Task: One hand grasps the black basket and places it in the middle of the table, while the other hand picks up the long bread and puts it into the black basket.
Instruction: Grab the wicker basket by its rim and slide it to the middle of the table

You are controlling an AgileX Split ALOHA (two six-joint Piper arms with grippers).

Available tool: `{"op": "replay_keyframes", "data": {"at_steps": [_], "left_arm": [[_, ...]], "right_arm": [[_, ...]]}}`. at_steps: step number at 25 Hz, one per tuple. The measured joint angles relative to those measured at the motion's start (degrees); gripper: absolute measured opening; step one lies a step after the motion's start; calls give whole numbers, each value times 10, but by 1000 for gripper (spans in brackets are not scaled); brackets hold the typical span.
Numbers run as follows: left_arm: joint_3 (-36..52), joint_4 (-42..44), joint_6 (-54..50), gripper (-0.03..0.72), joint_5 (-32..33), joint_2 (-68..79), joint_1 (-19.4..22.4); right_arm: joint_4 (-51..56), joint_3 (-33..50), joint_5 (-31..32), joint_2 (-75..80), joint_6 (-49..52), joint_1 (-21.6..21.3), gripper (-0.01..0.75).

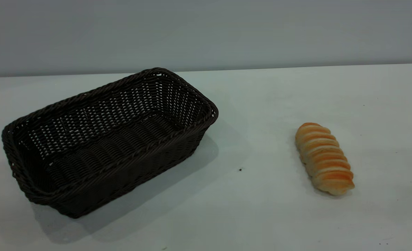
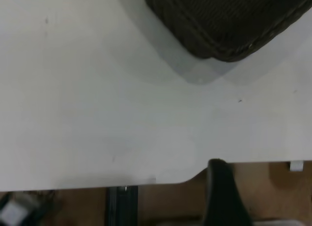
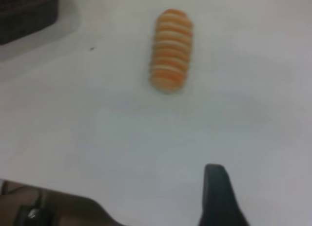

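Observation:
The black basket (image 1: pixel 129 177) stands empty on the left part of the white table, its long side set at a slant. The long bread (image 1: pixel 324 158) lies on the table at the right, well apart from the basket. Neither arm shows in the exterior view. In the left wrist view only a black part of my left gripper (image 2: pixel 219 192) shows, over the table's edge, with a corner of the basket (image 2: pixel 229 21) far from it. In the right wrist view only a black part of my right gripper (image 3: pixel 217 192) shows, above bare table, some way from the bread (image 3: pixel 170 50).
A white table (image 1: pixel 254 209) with a grey wall behind it. A small dark speck (image 1: pixel 240 169) lies between basket and bread. The table's edge (image 2: pixel 97 179) and brown floor show in the left wrist view. A basket corner (image 3: pixel 24 16) shows in the right wrist view.

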Motion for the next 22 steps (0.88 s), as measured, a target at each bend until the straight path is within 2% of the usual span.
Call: {"op": "replay_keyframes", "data": {"at_steps": [3,6,12,16,22], "left_arm": [[-3,12,-25,519,-50,88,0],[-31,33,-61,519,-67,168,0],[-149,58,-71,520,-83,326,0],[-189,48,-71,521,-93,420,0],[-193,18,-87,521,-142,526,0]], "right_arm": [[31,0,-46,76,-28,0,481],[56,0,-85,153,-58,0,486],[107,0,-141,262,-116,0,489],[132,-1,-153,290,-139,0,489],[142,-45,-136,319,-165,0,489]]}}
